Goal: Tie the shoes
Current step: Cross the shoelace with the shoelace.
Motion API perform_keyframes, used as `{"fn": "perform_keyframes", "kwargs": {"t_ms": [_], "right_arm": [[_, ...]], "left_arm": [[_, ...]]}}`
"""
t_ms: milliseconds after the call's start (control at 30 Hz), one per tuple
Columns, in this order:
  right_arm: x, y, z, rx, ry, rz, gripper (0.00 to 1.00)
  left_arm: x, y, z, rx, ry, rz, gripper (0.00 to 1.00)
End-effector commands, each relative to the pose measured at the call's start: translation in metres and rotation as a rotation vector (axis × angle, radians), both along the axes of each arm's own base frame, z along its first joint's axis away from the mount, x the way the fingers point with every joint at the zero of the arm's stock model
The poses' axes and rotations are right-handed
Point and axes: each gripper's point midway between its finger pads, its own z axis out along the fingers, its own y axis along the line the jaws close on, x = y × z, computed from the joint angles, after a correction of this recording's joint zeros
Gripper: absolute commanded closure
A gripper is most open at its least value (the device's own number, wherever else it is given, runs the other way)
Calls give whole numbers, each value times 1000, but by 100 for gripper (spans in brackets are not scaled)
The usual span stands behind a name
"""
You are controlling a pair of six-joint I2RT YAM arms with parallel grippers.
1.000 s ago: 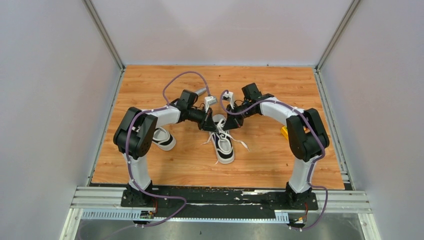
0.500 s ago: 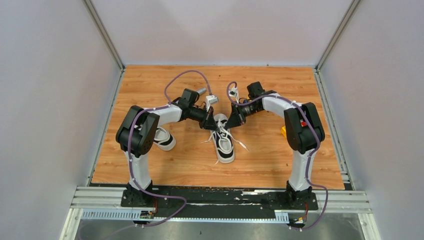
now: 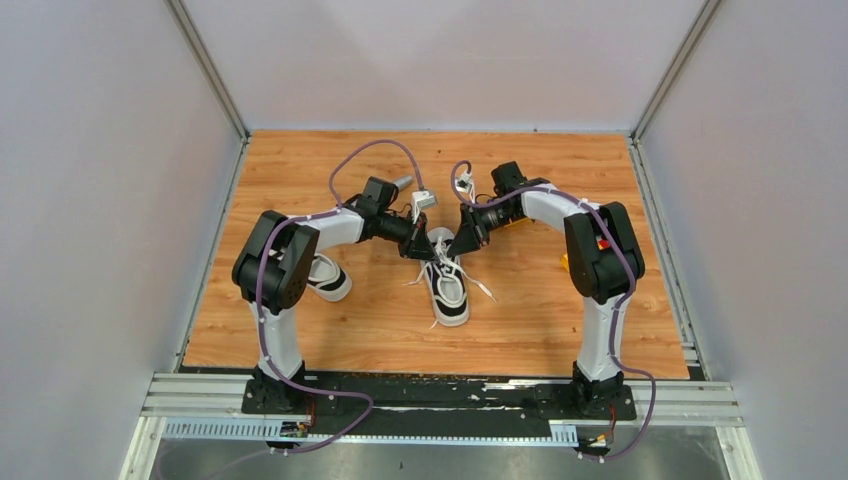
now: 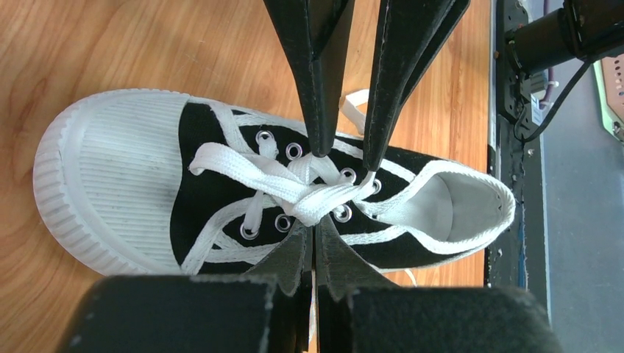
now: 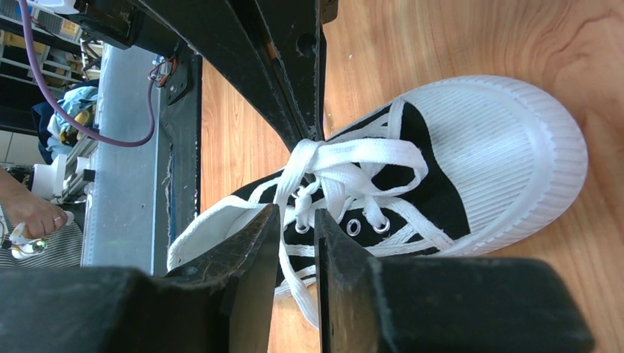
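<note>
Roughly mid-tabletop [image 3: 540, 320], one black-and-white sneaker [image 3: 448, 295] lies on its sole, with its white toe cap pointing away from the arm bases and its heel opening toward them. Both arms bend inward over it and meet above its laces [image 4: 324, 200].

The left claw [image 4: 314, 232] has its jaws pressed together, the tip sitting where the white strands cross over the eyelets. From the right wrist view the laces rise to a peak right at that tip, so it is clamped on them.

The right claw [image 5: 297, 217] faces it from the opposite side with its jaws apart by a narrow gap. A loose strand shows in that gap, unpinched. In the left wrist view its two fingers [image 4: 318, 88] come down with their tips touching the lacing just beside the crossing.

Free lace ends trail onto the wood on both sides of the sneaker. The second sneaker [image 3: 326, 278] lies well apart to the left, partly hidden behind the left arm.
</note>
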Motion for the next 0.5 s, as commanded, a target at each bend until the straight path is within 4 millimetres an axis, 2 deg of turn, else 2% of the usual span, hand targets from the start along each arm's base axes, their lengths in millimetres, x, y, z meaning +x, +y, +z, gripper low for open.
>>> {"fn": "perform_keyframes", "kwargs": {"t_ms": [0,267,467], "right_arm": [[15,3,18,28,-92,4,74],[15,1,17,24,-147,31,62],[20,4,13,34,-144,46,60]], "left_arm": [[6,-6,10,-32,-49,-39,100],[4,-6,12,-41,-53,-52,100],[2,-5,11,-42,-54,-62,100]]}}
